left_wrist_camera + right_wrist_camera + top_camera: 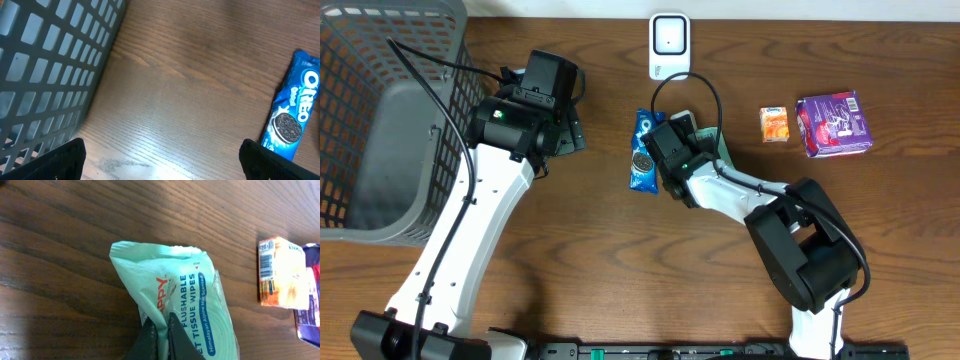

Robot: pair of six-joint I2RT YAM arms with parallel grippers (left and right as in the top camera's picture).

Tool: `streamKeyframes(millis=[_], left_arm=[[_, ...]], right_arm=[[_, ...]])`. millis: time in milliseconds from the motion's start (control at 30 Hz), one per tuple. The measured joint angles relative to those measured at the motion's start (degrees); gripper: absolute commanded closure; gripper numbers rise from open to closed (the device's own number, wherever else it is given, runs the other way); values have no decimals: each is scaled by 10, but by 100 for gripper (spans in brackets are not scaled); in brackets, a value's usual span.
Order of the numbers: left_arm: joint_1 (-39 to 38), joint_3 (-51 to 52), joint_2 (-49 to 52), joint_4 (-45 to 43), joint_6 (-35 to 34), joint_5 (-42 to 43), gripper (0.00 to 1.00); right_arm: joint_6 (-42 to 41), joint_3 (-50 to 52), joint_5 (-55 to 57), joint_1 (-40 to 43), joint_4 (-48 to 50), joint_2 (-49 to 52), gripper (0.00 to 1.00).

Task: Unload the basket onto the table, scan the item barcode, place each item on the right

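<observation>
A mint-green pack of flushable tissue wipes lies on the wooden table. My right gripper is shut on a pinched fold of its near edge. From overhead the pack shows only as a green sliver beside the right gripper. A white barcode scanner stands at the back of the table, its window facing forward. My left gripper hangs open over bare wood, holding nothing. A blue Oreo pack lies to its right.
A grey mesh basket fills the left side of the table. The Oreo pack lies between the two grippers. An orange carton with a barcode and a purple box sit at the right.
</observation>
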State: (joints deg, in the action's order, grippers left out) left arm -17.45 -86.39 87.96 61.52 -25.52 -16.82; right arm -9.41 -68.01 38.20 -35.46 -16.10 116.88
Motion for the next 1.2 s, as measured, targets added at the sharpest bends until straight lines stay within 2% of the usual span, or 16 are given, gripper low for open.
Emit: streamKeyframes(millis=[167, 500, 833, 867, 933, 967, 1067, 1200], left_arm=[[0, 0, 0, 0, 0, 0, 2], [0, 0, 0, 0, 0, 0, 2], [0, 0, 0, 0, 0, 0, 2], [0, 0, 0, 0, 0, 0, 2], [0, 0, 0, 0, 0, 0, 2], [0, 0, 0, 0, 0, 0, 2], [0, 0, 0, 0, 0, 0, 2], [0, 0, 0, 0, 0, 0, 2]], right_arm=[[-24, -35, -39, 13, -66, 0, 99], [-38, -62, -266, 129, -103, -59, 99], [-21, -65, -329, 154, -135, -70, 99], [-21, -65, -331, 154, -134, -70, 88], [-21, -65, -328, 153, -131, -70, 61], [-17, -65, -326, 153, -132, -70, 54], [-12, -65, -306, 147, -132, -70, 44], [-8, -63, -275, 135, -130, -70, 43]])
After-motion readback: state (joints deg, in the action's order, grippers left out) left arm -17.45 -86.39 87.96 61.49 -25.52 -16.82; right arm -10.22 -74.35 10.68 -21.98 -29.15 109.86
